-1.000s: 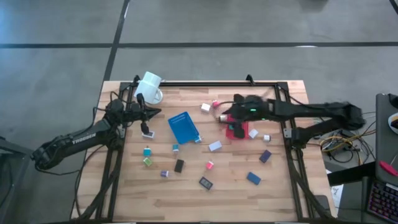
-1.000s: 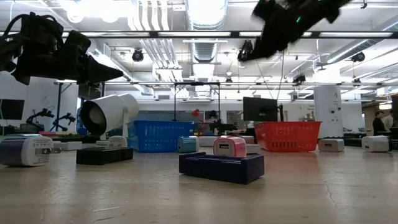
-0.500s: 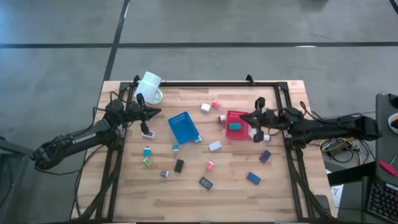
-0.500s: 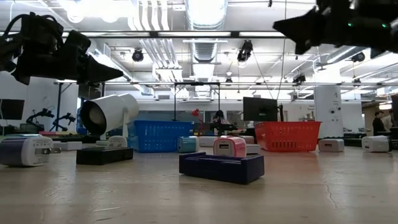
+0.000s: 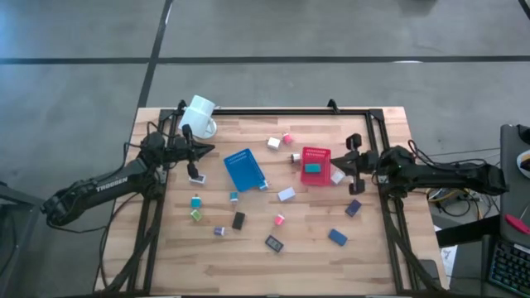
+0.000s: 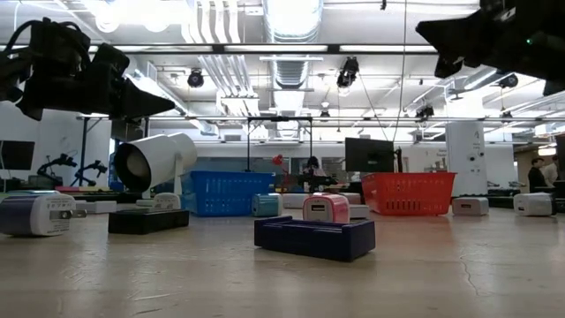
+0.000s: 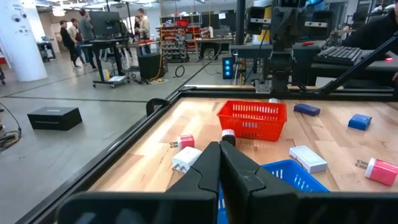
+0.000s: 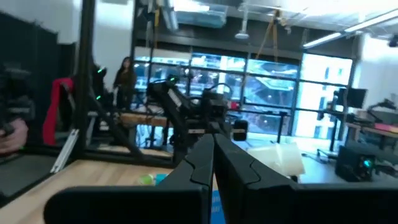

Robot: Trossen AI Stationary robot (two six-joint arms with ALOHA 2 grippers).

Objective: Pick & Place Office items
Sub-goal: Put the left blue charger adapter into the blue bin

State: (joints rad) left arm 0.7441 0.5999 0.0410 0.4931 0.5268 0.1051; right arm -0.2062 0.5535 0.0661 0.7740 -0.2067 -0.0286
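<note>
The office items are small blocks scattered over the wooden table, among them a white one (image 5: 286,194), a pink one (image 5: 280,219), a black one (image 5: 238,220) and a blue one (image 5: 337,237). A teal block (image 5: 312,168) lies inside the red basket (image 5: 315,154). My right gripper (image 5: 344,163) hangs shut at the basket's right side, about level, with nothing between its fingers (image 8: 211,152). My left gripper (image 5: 201,154) waits shut above the table's far left (image 7: 219,155), also holding nothing.
A blue basket (image 5: 245,169) sits mid-table, left of the red one. A white mug (image 5: 199,116) lies tipped at the far left corner. A black frame rail (image 5: 290,111) runs along the far edge and both sides. People stand in the room beyond.
My right gripper has drawn back from above the red basket toward the table's right edge, rising a little and tipping up from a downward slant to about level. The teal block, hidden under it before, now shows lying in the basket.
</note>
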